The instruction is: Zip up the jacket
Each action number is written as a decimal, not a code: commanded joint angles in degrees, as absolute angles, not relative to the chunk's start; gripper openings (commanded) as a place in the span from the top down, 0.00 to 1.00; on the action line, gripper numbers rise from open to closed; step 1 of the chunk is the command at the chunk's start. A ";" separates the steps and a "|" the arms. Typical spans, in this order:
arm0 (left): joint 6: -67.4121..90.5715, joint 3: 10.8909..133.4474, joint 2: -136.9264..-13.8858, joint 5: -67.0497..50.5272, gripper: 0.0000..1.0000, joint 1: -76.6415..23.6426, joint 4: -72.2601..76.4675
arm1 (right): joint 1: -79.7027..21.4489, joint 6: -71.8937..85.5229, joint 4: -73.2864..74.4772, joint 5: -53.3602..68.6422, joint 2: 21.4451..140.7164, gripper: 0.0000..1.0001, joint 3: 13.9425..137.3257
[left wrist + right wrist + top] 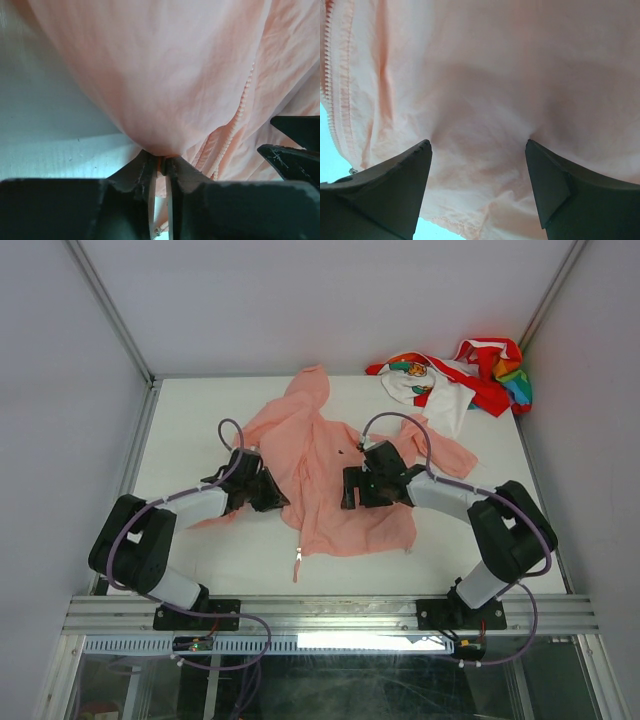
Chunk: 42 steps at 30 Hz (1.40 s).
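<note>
The salmon-pink jacket (325, 470) lies spread on the white table, hood at the back, hem toward me. My left gripper (275, 495) is shut on a fold of the jacket's left front edge (160, 150); the zipper teeth (235, 120) run just right of the pinch. My right gripper (348, 487) is open, its fingertips pressing down on the jacket's right front panel (480, 150). Zipper teeth (327, 75) run along the far left edge of the right wrist view. A zipper end (298, 562) hangs past the hem.
A red, white and rainbow-coloured garment (455, 380) lies bunched at the back right corner. Grey walls enclose the table on three sides. The right gripper's fingers (295, 145) show at the right edge of the left wrist view.
</note>
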<state>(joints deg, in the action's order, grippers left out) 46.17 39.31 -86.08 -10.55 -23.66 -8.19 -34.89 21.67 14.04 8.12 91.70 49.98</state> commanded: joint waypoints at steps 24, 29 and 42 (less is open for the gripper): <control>36.91 56.90 -66.35 -11.47 0.62 -23.90 -48.55 | -30.81 17.22 22.66 1.51 84.51 0.21 52.84; 36.09 55.43 -66.62 -10.07 0.54 -23.84 -47.49 | -37.93 20.46 23.99 4.48 80.99 0.23 52.73; 33.89 55.16 -76.06 -13.54 0.69 -32.67 -42.12 | -57.44 29.24 27.24 1.29 90.35 0.49 58.98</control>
<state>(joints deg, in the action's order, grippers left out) 35.33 53.10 -73.14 -12.43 -28.99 -44.75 -54.59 26.24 25.45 3.70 86.96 53.80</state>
